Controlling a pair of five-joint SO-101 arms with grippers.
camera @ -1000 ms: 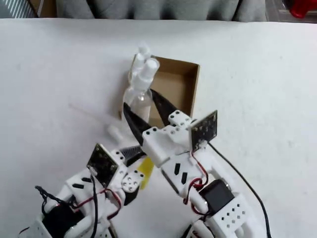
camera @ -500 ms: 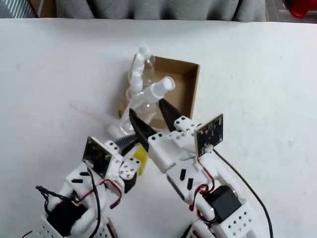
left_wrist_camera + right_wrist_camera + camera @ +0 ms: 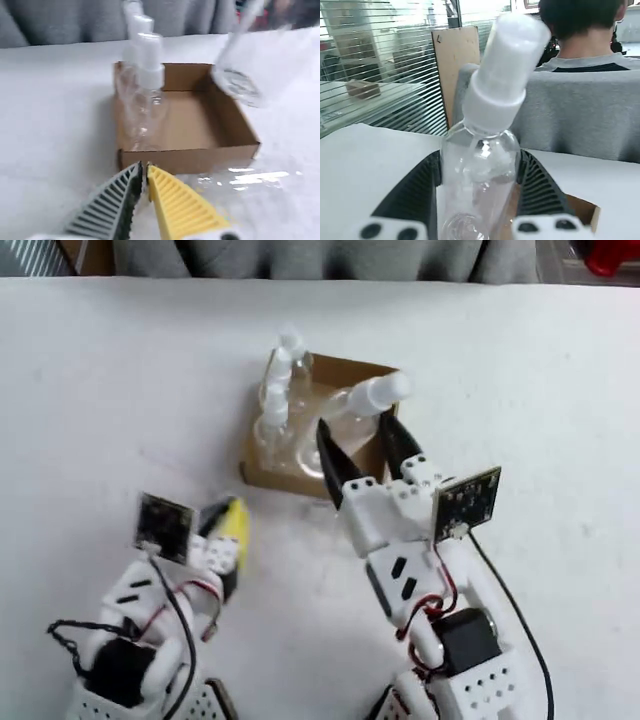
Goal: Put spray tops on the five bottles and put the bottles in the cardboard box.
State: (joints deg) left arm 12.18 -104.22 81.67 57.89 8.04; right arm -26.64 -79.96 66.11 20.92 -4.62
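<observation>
High view: right gripper clamps a spray-topped bottle, tilted over the cardboard box.
Three standing bottles line the box's left wall. Left wrist view: left gripper sits pinched closed, empty, just short of the box front. Right wrist view: black fingers squeeze the clear bottle's sides, white spray top leaning.

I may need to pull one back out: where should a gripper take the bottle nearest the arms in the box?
Probably the clear shoulder just under its spray top, coming from above: the nearest bottle stands upright close to the cardboard box wall, a second bottle right behind it.
</observation>
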